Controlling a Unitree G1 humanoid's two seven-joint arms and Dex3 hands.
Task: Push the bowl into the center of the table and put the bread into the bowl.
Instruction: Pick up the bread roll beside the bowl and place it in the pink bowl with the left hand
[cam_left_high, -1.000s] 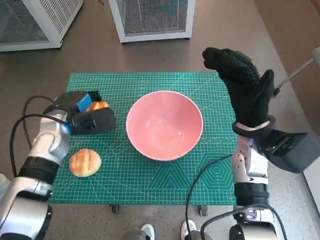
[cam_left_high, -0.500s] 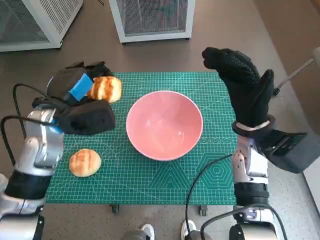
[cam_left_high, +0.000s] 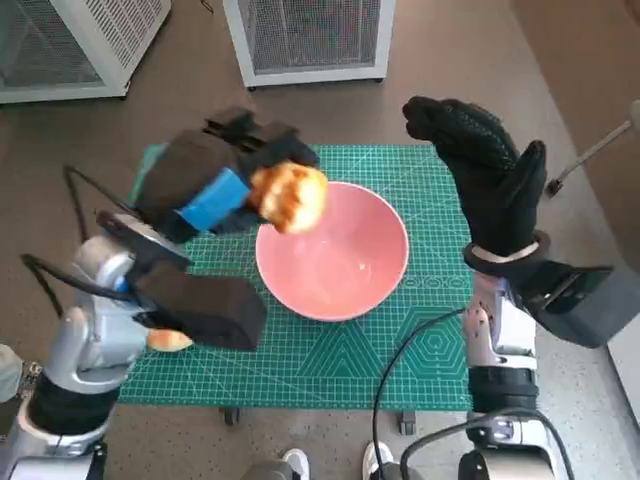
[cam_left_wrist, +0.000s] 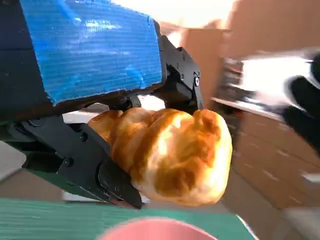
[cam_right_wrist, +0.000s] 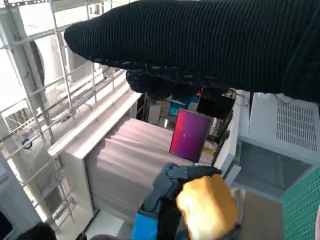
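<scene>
the left hand (cam_left_high: 215, 180) grips a golden bread roll (cam_left_high: 288, 196) between its black fingers (cam_left_wrist: 107, 172), raised above the tabletop (cam_left_high: 420, 330) and poised over the far-left rim of the pink bowl (cam_left_high: 333, 250). in the left wrist view the roll sits well seated between the fingers, with its rounded, ridged crust projecting free on the open side and the pink rim just showing beneath it.

handling assessment: the roll appears light, soft and compressible, with a dry, matte crust that should not slip. a hard squeeze would likely dent it; the present hold across its middle looks adequate, and a short drop into the bowl should do it no harm.

the bowl stands upright on the green cutting mat (cam_left_high: 330, 370), roughly central on it. its interior appears empty, smooth and glossy. it looks rigid and smooth-walled, so a roll landing on the sloping wall would probably slide to the bottom rather than stay put.

a second, rounder bun (cam_left_high: 168, 340) lies on the mat near the left edge, largely hidden behind the left forearm, well apart from the bowl.

the right hand (cam_left_high: 485, 175) is raised at the right side of the bowl, fingers spread and upright, holding nothing and touching nothing.
</scene>
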